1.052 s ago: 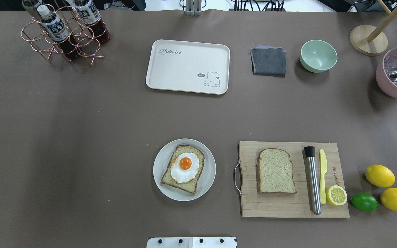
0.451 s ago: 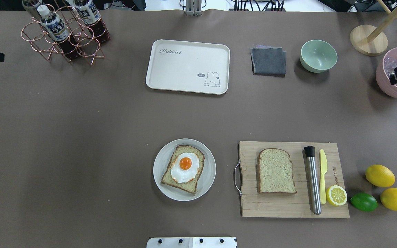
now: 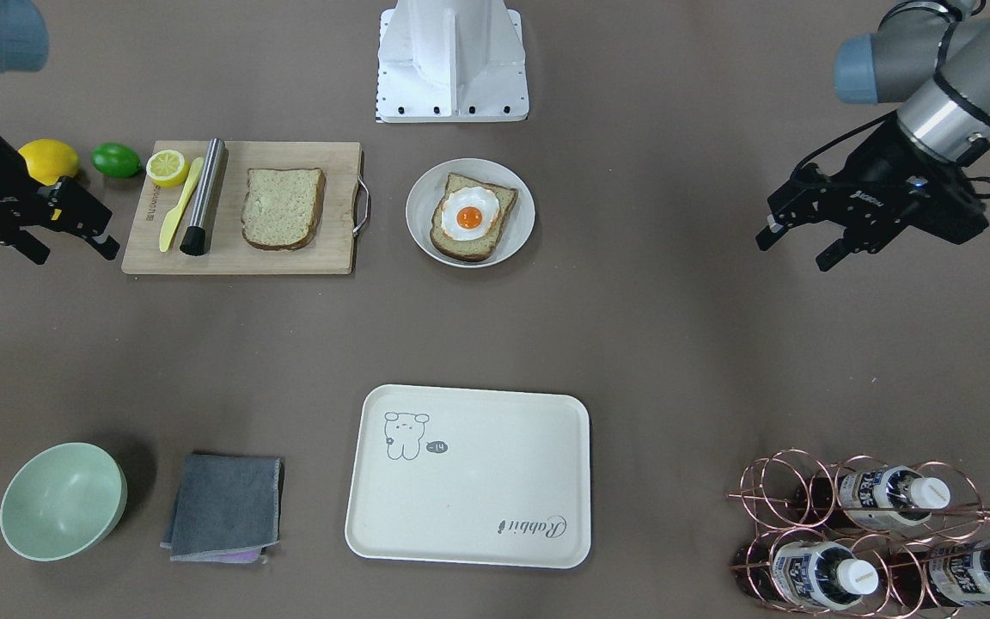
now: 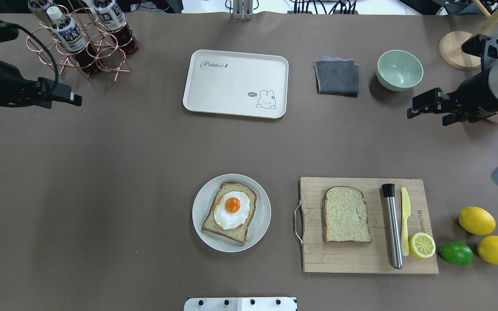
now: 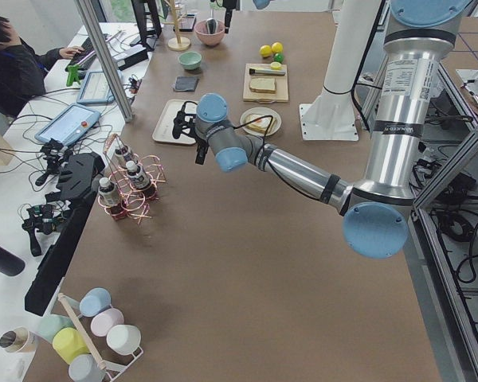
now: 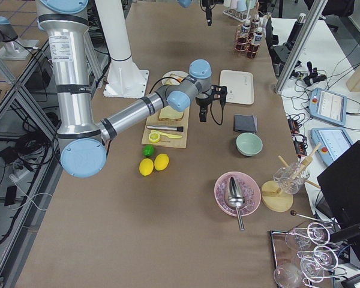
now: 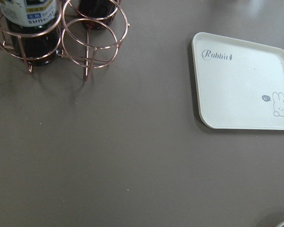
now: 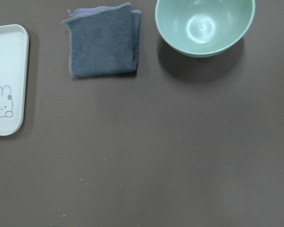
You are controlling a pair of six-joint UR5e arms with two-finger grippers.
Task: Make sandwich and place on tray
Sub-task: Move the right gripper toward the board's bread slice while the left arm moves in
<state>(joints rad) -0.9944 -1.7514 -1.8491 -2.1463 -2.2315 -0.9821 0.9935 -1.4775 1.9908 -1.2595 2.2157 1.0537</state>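
A bread slice (image 4: 209, 223) topped with a fried egg (image 4: 231, 210) lies on a round white plate (image 4: 263, 216). The other bread slice (image 4: 346, 214) rests bare on a wooden cutting board (image 4: 352, 259). At the far middle sits the cream tray (image 4: 231, 84), with nothing on it; it also shows in the left wrist view as the tray (image 7: 241, 90). My left gripper (image 3: 796, 248) hovers open over the table's left side, beside the bottle rack. On the right, above the board's far side, my right gripper (image 3: 70, 253) is open too. Neither holds anything.
A copper rack with bottles (image 4: 80, 41) stands at the far left. A grey cloth (image 4: 336, 76) and a green bowl (image 4: 399, 69) lie right of the tray. On the board are a metal cylinder (image 4: 392, 229), a yellow knife (image 4: 405, 216) and a half lemon (image 4: 422, 245); lemons (image 4: 476, 220) and a lime (image 4: 456, 253) lie beside it.
Both arms have come into the overhead view from the table's sides and moved inward. The bread, egg, plate and tray have not moved.
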